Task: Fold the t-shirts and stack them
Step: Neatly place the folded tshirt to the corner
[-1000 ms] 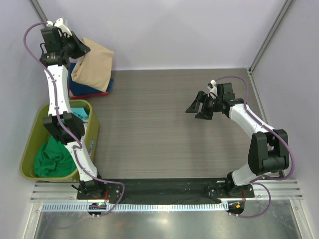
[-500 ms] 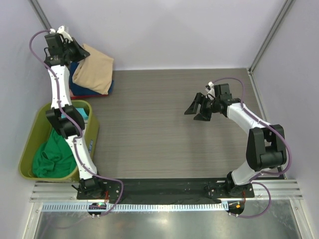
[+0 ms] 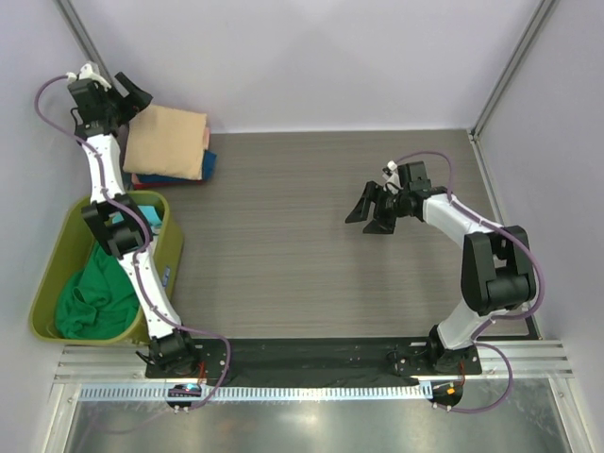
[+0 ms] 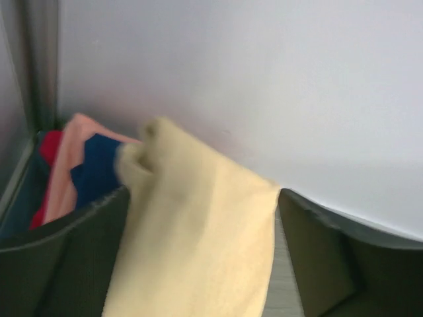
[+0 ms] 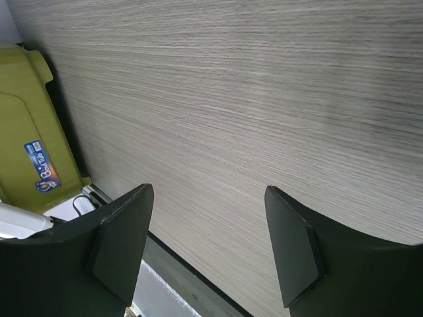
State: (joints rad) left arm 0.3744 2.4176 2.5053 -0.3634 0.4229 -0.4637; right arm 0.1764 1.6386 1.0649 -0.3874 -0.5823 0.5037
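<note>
**L claw parked in far-left corner, tan tee down on stack; R claw idle mid-tabletop.**

L arm (image 3: 102, 175) stretched far along the left side. L claw (image 3: 130, 100) spread wide, with tan tee (image 3: 168, 142) lying flat atop navy tee (image 3: 207, 162) and red tee (image 3: 151, 179), close to back wall (image 3: 311, 66). R claw (image 3: 370, 209) also wide over bare tabletop (image 3: 283, 245), free room all round. Vs 1 s ago: tee hung bunched from L claw; now let go, claw drawn back toward corner.
</note>
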